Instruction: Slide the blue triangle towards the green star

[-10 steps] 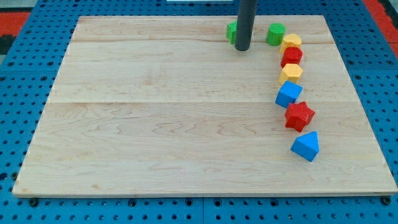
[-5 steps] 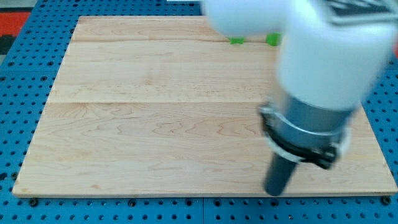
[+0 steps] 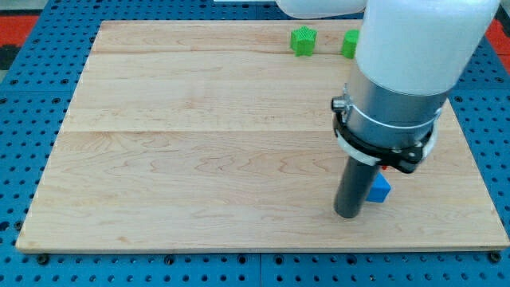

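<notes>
Lying flat across almost the whole view is the big wooden table (image 3: 199, 143), and it sits on a blue board full of little holes (image 3: 32, 96). Next biggest is the robot arm (image 3: 414, 56), fat and white and grey, coming down from the view's top right and hiding many blocks behind it. Its end effector is just a dark rod with nothing to open or close. The tip (image 3: 347, 215) touches the table near the view's bottom right. The blue triangle (image 3: 380, 188) peeks out just beside the rod, on the view's right of it, looking as if it touches. A tiny bit of red (image 3: 385, 167) shows right above it. Far up at the view's top sits the green star (image 3: 303, 41), well apart from the blue triangle. Another green block (image 3: 350, 44) is near the star, half hidden by the arm
</notes>
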